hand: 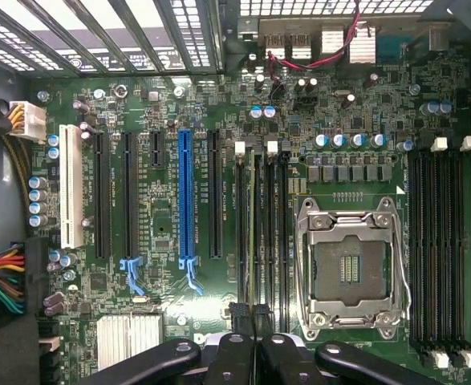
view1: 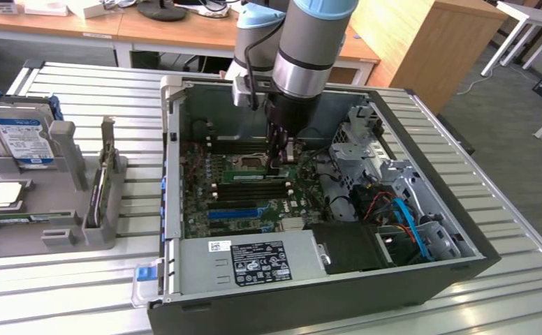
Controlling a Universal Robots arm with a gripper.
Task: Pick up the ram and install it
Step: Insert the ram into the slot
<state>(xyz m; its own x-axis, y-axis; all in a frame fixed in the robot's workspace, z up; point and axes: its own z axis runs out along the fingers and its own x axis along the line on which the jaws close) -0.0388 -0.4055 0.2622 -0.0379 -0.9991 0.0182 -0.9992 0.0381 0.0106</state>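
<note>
1. The motherboard (hand: 163,233) is dark green, dotted with blue-topped capacitors.
2. One long slot (hand: 184,196) is bright blue; the white slot (hand: 72,184) stands out among black ones.
3. The ram (view1: 252,176) is green with a pale label.
4. The socket frame (hand: 351,269) is silver.
5. The gripper (hand: 249,311) is black; the arm (view1: 299,42) is grey with light-blue caps.
6. At the exterior view's left, the hard drive (view1: 24,136) has a blue-and-white label; its holder (view1: 66,209) is plain grey.
7. The power supply (view1: 196,269) is silver with a black label.
8. The table (view1: 513,230) is silvery, ribbed in parallel stripes.

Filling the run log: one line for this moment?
where: inside open black PC case | gripper: shut, over black memory slots | thin green ram stick: along slots by silver CPU socket | held: unclear
</note>
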